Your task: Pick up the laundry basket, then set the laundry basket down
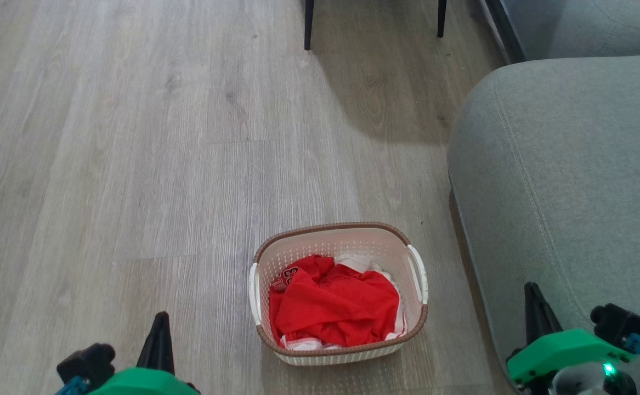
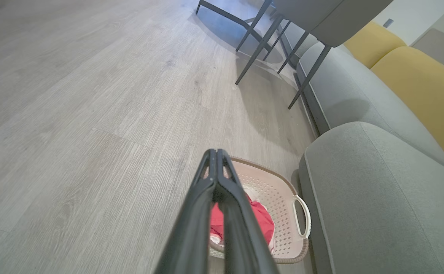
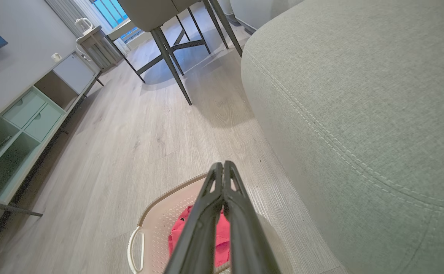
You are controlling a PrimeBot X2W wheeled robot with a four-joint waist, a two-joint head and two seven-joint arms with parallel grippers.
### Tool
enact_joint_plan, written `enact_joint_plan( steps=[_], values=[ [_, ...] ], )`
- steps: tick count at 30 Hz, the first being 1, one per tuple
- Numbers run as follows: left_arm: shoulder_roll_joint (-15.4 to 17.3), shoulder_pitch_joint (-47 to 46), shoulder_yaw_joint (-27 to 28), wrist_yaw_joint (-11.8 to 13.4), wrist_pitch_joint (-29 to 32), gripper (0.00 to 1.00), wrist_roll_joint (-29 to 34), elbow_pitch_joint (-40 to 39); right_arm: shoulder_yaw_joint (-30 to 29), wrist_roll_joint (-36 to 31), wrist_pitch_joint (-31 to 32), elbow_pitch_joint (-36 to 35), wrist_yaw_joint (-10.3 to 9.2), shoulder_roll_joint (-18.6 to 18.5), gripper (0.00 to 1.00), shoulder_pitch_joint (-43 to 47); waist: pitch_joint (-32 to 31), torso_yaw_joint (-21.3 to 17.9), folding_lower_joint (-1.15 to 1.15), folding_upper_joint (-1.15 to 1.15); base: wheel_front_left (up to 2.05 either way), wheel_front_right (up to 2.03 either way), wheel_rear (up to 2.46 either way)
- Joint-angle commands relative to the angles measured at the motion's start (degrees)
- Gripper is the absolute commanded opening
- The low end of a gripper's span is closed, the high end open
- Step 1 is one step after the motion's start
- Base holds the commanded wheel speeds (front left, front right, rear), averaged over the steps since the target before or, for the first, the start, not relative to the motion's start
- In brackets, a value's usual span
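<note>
The laundry basket (image 1: 347, 249) stands on the wood floor just left of a grey sofa, cream with a brown rim and two white side handles. Red and white clothes lie inside it. My left gripper (image 1: 160, 317) is at the lower left, well to the left of the basket, fingers pressed together with nothing between them. Over the sofa arm at the lower right, my right gripper (image 1: 530, 289) is also shut and empty. The left wrist view looks past the shut left gripper (image 2: 216, 151) onto the basket (image 2: 282, 198); the right gripper (image 3: 222, 164) hangs to the right of the basket (image 3: 161, 224).
A grey sofa (image 1: 566, 192) rises close along the basket's right side. Dark chair legs (image 1: 309, 24) stand at the far end of the floor. A pale green shelf unit (image 3: 20, 129) lines the wall across the room. Yellow cushions (image 2: 416, 76) sit on the sofa.
</note>
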Motion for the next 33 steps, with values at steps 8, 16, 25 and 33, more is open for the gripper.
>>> enact_joint_plan(
  steps=[8, 16, 25, 33],
  values=[
    [1.0, -3.8, 2.0, -1.1, 1.5, 0.0, -6.9, -1.4, -0.7, 6.7, 1.4, -1.9, -0.03, -1.1, 0.0, -3.4, 0.0, -0.1, 0.0, 0.0, 0.0, 0.0, 0.0],
    [1.1, -4.8, 2.6, -1.8, 2.6, 0.0, -11.6, -1.1, -1.0, 11.2, 2.5, -1.9, -0.03, -1.2, 0.0, -3.8, 0.1, -0.1, 0.0, 0.0, 0.0, 0.0, 0.0],
    [1.3, -6.0, 3.5, -2.6, 4.0, 0.0, -17.6, -0.8, -1.6, 17.0, 4.0, -1.9, -0.04, -1.3, 0.0, -4.4, 0.1, -0.2, 0.0, 0.0, 0.0, 0.0, 0.0],
    [1.4, -7.0, 4.3, -3.3, 5.3, 0.0, -22.9, -0.5, -2.1, 22.1, 5.3, -1.9, -0.05, -1.4, 0.0, -4.9, 0.2, -0.3, 0.0, 0.0, 0.0, 0.0, 0.0]
  ],
)
